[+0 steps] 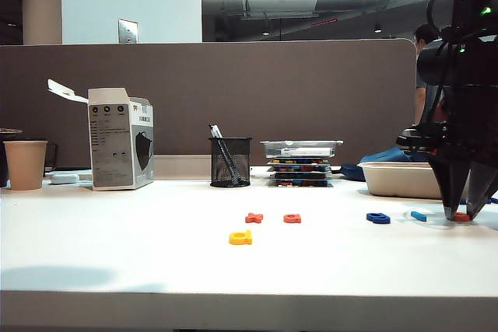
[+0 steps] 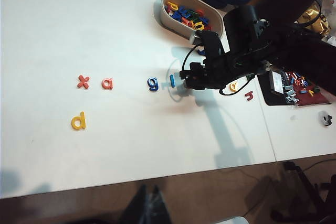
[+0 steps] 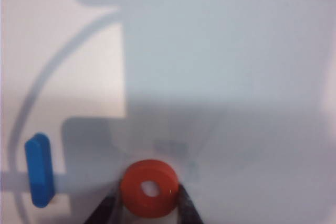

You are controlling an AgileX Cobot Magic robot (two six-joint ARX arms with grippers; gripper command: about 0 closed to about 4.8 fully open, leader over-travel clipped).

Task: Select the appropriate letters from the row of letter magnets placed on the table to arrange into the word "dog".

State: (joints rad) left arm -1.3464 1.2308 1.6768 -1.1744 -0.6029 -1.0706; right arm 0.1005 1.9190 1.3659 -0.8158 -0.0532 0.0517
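The letter magnets lie in a row on the white table [image 1: 156, 262]: a red-orange x [image 1: 254, 218], a red a [image 1: 292, 218], the dark blue g [image 1: 378, 218], a light blue bar [image 1: 419, 215] and the red ring o [image 1: 462, 217]. The yellow d [image 1: 240, 237] lies apart, in front of the x. My right gripper [image 3: 149, 202] points down at the row's right end. Its fingers press both sides of the red o [image 3: 150, 188], beside the blue bar [image 3: 40, 170]. My left gripper [image 2: 149, 188] hangs off the table's front edge, tips together and empty. Its view shows the d [image 2: 79, 121] and g [image 2: 153, 83].
A white bin [image 1: 401, 179] of spare letters stands behind the right gripper. At the back are a mesh pen cup [image 1: 230, 162], stacked trays [image 1: 301, 162], a mask box [image 1: 120, 139] and a paper cup [image 1: 25, 164]. Two loose letters [image 2: 233, 84] lie right of the row.
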